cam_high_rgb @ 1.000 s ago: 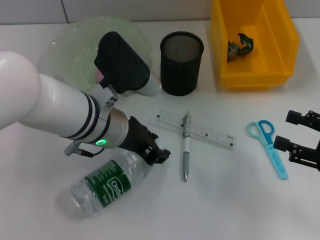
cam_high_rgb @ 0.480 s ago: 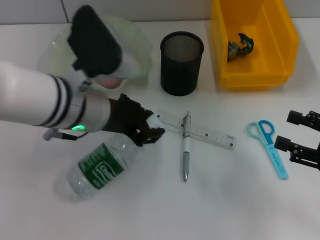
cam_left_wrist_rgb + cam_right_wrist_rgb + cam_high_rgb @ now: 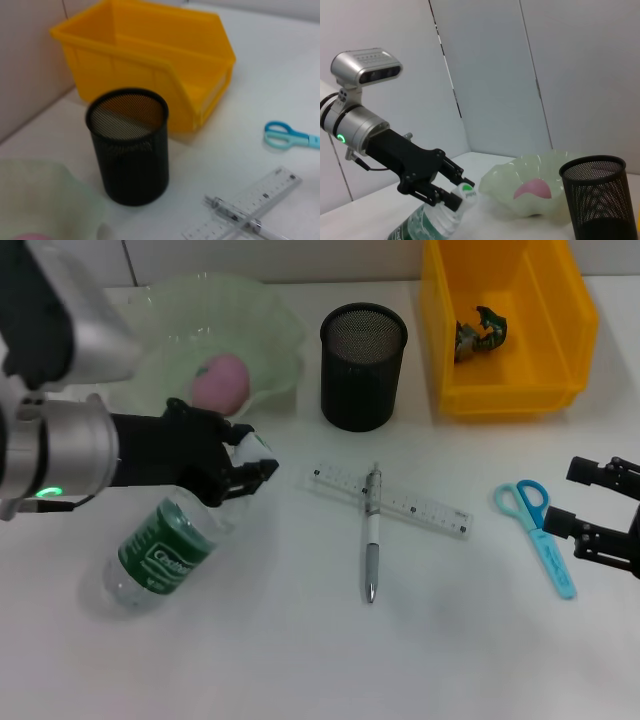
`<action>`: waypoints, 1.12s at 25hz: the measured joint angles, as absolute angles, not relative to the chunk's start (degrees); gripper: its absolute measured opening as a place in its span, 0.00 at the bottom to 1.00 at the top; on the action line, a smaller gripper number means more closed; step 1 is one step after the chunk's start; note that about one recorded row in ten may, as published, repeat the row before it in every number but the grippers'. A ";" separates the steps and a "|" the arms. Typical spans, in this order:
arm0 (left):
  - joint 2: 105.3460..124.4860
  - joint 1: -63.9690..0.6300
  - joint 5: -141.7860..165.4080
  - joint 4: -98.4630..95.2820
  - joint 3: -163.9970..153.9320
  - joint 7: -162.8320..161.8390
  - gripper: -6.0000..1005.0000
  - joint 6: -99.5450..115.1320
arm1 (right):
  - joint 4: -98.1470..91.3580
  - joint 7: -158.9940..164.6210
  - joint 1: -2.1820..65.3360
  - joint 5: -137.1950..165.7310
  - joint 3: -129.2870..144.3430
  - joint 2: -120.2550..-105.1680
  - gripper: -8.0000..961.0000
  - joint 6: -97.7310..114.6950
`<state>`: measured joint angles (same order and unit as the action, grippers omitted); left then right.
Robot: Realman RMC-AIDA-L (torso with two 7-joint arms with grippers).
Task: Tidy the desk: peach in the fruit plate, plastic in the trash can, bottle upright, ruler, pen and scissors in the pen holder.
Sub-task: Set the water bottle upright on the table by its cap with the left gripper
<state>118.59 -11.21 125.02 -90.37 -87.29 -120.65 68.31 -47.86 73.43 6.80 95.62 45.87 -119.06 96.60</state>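
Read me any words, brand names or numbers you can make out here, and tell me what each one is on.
Bottle, green label: white brand lettering, "C'estbon".
Ruler: scale marks, numbers too small to read.
Pen: no text visible.
Scissors: faint lettering, too blurred to read.
The left gripper holds the bottle's neck.

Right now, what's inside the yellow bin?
One crumpled piece of dark green plastic lies on the floor of the yellow bin. The bin's near front corner is hidden by its own wall, so anything there cannot be seen.
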 joint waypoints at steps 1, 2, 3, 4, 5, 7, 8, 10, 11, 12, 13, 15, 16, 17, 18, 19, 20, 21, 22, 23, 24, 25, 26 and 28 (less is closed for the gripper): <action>118.62 -10.66 123.34 -89.88 -86.25 -119.07 0.44 68.21 | -47.95 73.56 6.81 95.62 45.92 -119.04 0.81 96.64; 118.64 -9.87 120.71 -89.01 -84.54 -116.52 0.44 68.15 | -47.95 73.56 6.81 95.62 45.92 -119.04 0.81 96.64; 118.63 -9.51 119.21 -88.49 -83.49 -115.29 0.44 68.14 | -47.97 73.70 6.81 95.62 45.94 -119.03 0.81 96.65; 118.62 -9.15 117.56 -87.79 -82.34 -113.80 0.44 68.19 | -47.97 73.84 6.83 95.62 45.95 -119.03 0.81 96.65; 118.61 -8.82 115.70 -87.01 -81.19 -112.20 0.44 68.25 | -47.99 74.00 6.86 95.62 45.96 -119.02 0.81 96.67; 118.59 -7.94 110.51 -83.96 -77.75 -106.55 0.44 68.66 | -48.07 74.13 6.92 95.62 45.97 -119.01 0.81 96.68; 118.59 -7.78 107.36 -81.26 -75.72 -103.40 0.44 69.18 | -48.09 74.16 6.96 95.62 45.97 -119.00 0.81 96.69; 118.58 -7.75 104.22 -78.41 -73.85 -100.35 0.44 69.90 | -48.09 74.21 7.10 95.62 45.97 -119.00 0.81 96.69; 118.58 -7.75 104.22 -78.41 -73.85 -100.35 0.44 69.90 | -48.09 74.21 7.10 95.62 45.97 -119.00 0.81 96.69; 118.58 -7.82 102.30 -76.34 -72.67 -98.00 0.44 70.38 | -48.09 74.23 7.17 95.62 45.97 -119.00 0.81 96.69; 118.56 -7.97 98.83 -73.03 -71.09 -93.15 0.44 71.35 | -48.05 74.24 7.32 95.62 45.97 -119.00 0.81 96.68; 118.56 -8.00 95.06 -69.62 -70.25 -87.29 0.44 72.37 | -48.02 74.24 7.34 95.62 45.97 -119.00 0.81 96.69; 118.56 -8.00 95.06 -69.62 -70.25 -87.29 0.44 72.37 | -48.01 74.25 7.38 95.62 45.97 -119.00 0.81 96.69; 118.56 -8.02 92.38 -67.14 -70.08 -83.09 0.44 73.09 | -47.99 74.25 7.40 95.62 45.97 -119.00 0.81 96.69; 118.56 -8.02 92.38 -67.14 -70.08 -83.09 0.44 73.09 | -47.99 74.25 7.43 95.62 45.96 -119.00 0.81 96.69; 118.56 -8.14 90.40 -65.15 -70.00 -79.97 0.44 73.58 | -47.99 74.26 7.48 95.62 45.96 -119.00 0.81 96.69; 118.56 -8.14 90.40 -65.15 -70.00 -79.97 0.44 73.58 | -47.99 74.26 7.48 95.62 45.96 -119.00 0.81 96.69; 118.54 -8.64 88.14 -62.33 -69.89 -76.64 0.44 74.12 | -48.00 74.41 7.50 95.62 45.97 -119.00 0.81 96.68; 118.54 -8.64 88.14 -62.33 -69.89 -76.64 0.43 74.12 | -48.00 74.41 7.50 95.62 45.97 -119.00 0.81 96.68; 118.54 -8.64 88.14 -62.33 -69.89 -76.64 0.43 74.12 | -48.01 74.58 7.53 95.62 45.98 -119.00 0.81 96.69; 118.53 -9.01 87.41 -61.20 -69.76 -75.24 0.43 74.22 | -48.03 74.70 7.53 95.62 46.00 -119.00 0.81 96.68; 118.54 -9.13 87.17 -60.88 -69.71 -74.62 0.43 74.25 | -48.04 74.80 7.53 95.62 46.02 -119.00 0.81 96.68; 118.56 -9.16 86.94 -60.82 -69.66 -74.26 0.43 74.27 | -48.06 74.86 7.53 95.63 46.05 -119.00 0.81 96.68; 118.59 -9.19 86.63 -60.77 -69.61 -74.00 0.43 74.28 | -48.07 74.87 7.53 95.64 46.06 -119.00 0.81 96.68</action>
